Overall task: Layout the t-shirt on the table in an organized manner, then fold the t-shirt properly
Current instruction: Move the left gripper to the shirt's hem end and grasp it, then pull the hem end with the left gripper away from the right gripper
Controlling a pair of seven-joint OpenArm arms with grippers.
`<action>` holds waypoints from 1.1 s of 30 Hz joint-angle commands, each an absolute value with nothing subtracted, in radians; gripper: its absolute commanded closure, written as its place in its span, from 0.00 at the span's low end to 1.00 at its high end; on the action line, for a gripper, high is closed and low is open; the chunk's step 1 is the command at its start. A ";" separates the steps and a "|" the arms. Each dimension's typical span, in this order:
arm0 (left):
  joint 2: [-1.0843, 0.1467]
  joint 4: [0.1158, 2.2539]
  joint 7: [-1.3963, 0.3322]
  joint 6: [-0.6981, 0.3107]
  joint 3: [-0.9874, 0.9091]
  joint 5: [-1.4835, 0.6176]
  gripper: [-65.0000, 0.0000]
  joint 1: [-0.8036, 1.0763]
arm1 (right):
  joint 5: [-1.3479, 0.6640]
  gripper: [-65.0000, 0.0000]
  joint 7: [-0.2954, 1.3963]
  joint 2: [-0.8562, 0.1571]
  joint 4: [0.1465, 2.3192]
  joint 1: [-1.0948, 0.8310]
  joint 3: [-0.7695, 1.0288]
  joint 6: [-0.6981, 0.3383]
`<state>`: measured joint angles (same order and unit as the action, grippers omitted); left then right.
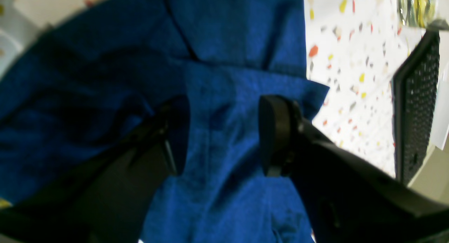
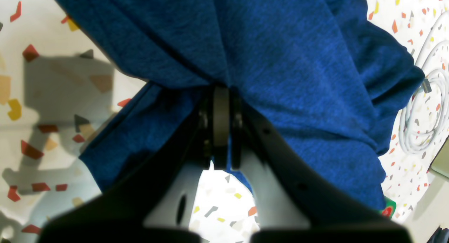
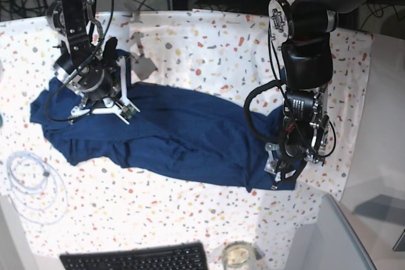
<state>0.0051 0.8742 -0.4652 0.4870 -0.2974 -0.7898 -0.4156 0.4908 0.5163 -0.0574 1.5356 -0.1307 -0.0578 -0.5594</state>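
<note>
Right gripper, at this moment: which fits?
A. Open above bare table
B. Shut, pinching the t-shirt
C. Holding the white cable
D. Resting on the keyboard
B: in the right wrist view the right gripper has its jaws pressed together with the t-shirt fabric bunching at the tips.

The black-and-grey right gripper (image 2: 221, 130) is pinched closed on a gathered fold of the dark navy-blue soft fabric t-shirt (image 2: 287, 67), which fills the far and right of the view. Beneath lies the white terrazzo-flecked bench (image 2: 42, 95). A coiled white cable (image 2: 426, 120) rests at the right edge.
</note>
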 commanded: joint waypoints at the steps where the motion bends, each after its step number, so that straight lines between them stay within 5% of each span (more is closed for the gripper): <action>1: 0.002 0.877 -0.455 0.478 -0.295 -0.794 0.55 -0.444 | 0.489 1.00 0.501 -0.059 1.550 -0.116 -0.054 -0.558; 25: 0.007 0.760 -0.455 0.478 -0.297 -0.679 0.55 -0.519 | 0.489 1.00 0.501 -0.059 1.550 -0.114 -0.054 -0.558; 33: 0.005 0.665 -0.452 0.478 -0.295 -0.676 0.97 -0.552 | 0.489 1.00 0.501 -0.059 1.550 -0.113 -0.054 -0.558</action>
<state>0.0059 0.6540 -0.4549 0.4786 -0.2974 -0.6773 -0.5251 0.4900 0.5140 -0.0570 1.5356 -0.1280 -0.0582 -0.5594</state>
